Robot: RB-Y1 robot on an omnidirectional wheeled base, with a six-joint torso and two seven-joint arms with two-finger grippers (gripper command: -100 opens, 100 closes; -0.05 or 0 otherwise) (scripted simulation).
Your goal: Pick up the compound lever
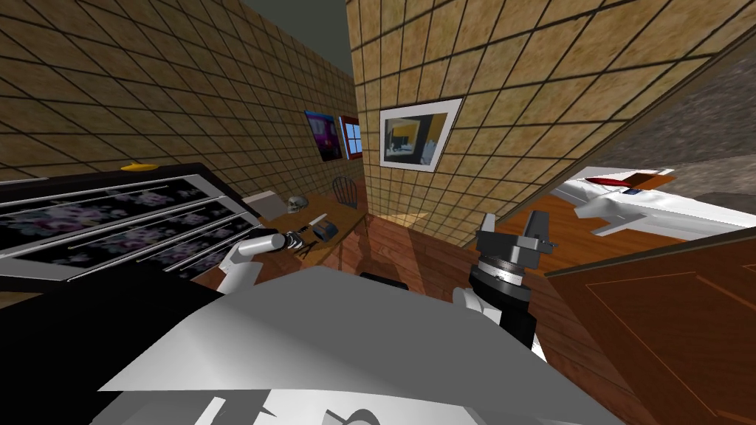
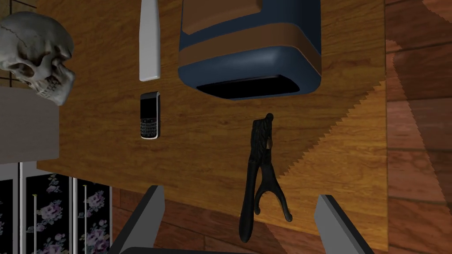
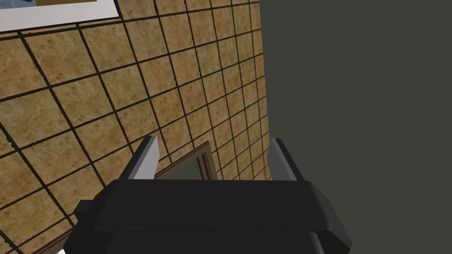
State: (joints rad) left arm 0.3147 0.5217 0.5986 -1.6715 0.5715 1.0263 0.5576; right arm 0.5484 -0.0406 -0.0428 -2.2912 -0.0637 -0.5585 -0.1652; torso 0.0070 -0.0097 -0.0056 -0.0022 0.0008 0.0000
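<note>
At the edge of the wooden table nearest the robot lies a single black compound lever. Its head points toward a blue-and-brown case, and one of its two splayed handles pokes out past that edge. The robot's left gripper hangs just over the handle end with its fingers spread wide on either side of the tool, touching nothing.

The right gripper is raised well away from the table, beside the open door. Its fingers are likewise parted and empty.

The lever looks like dark cast metal. It is probably rigid, heavy for its size, hard-skinned and somewhat slippery, and unlikely to be damaged by a firm squeeze. The best hold appears to be across the thick body just above the point where the handles fork. That section is narrow enough for the fingers to close on. A grip on only one handle might let the tool swing or the joint pivot.

Further in from the edge, the table carries one grey skull near its far corner, one dark keypad phone and one long white bar. Together with the one case, the one lever and the pale grey box beside the skull, that makes six items, none touching another.
</note>
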